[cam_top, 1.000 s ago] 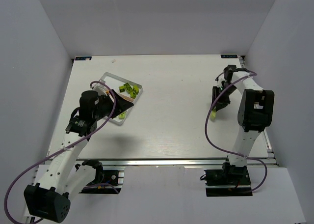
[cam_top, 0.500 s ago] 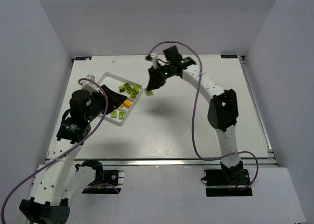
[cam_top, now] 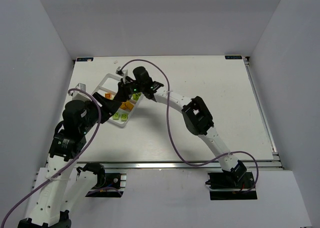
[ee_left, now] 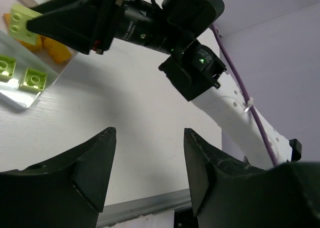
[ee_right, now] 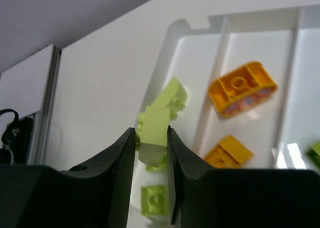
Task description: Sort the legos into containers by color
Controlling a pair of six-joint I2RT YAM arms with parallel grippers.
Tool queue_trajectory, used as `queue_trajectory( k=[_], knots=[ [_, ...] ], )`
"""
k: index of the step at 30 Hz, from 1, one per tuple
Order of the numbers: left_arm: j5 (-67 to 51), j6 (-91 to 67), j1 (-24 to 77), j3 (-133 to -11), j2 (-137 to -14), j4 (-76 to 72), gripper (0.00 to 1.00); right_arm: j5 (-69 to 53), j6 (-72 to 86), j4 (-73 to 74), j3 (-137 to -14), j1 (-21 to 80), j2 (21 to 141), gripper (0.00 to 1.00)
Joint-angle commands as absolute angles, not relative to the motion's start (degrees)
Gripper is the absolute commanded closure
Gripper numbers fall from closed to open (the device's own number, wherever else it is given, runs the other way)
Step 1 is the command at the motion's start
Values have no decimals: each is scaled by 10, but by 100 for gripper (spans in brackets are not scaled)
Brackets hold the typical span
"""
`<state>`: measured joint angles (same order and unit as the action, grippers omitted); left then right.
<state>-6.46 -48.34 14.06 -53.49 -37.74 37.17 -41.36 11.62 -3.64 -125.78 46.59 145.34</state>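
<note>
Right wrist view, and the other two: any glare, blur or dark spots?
Right wrist view: the right claw is dark and soft, the lime brick it pinches is fairly sharp, and there is white glare on the tray floor at lower right. Left wrist view: the left claw is underexposed, the tray corner mirror-like. Top view: even light, soft shadows.

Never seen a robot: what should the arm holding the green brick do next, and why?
Probably lower and let go: the right gripper holds a lime brick above the green bricks in the tray; orange bricks occupy the next section.
</note>
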Motion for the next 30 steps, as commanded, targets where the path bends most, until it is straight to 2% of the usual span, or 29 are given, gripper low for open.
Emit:
queue_trajectory(
  k=[1,11,21,23,26,27,29,30],
  knots=[
    [-48,-493,143,-567,-375,413,33,-370,173,-161,-1296,509,1462,100],
    [-43,-492,143,-580,-361,462,32,-264,155,-171,-1254,538,1475,100],
    [-55,-484,143,-584,-358,464,31,-252,111,-140,-1245,540,1474,100],
    [-59,-484,143,-586,-358,466,31,-252,98,-136,-1236,541,1469,93],
    [-59,-484,143,-590,-355,470,30,-250,89,-128,-1228,544,1464,69],
    [-60,-484,143,-590,-353,470,29,-250,86,-124,-1227,544,1461,58],
    [-60,-485,143,-588,-347,469,29,-253,77,-117,-1223,543,1449,45],
    [-60,-487,143,-587,-345,468,29,-254,73,-113,-1223,541,1445,43]
  ],
)
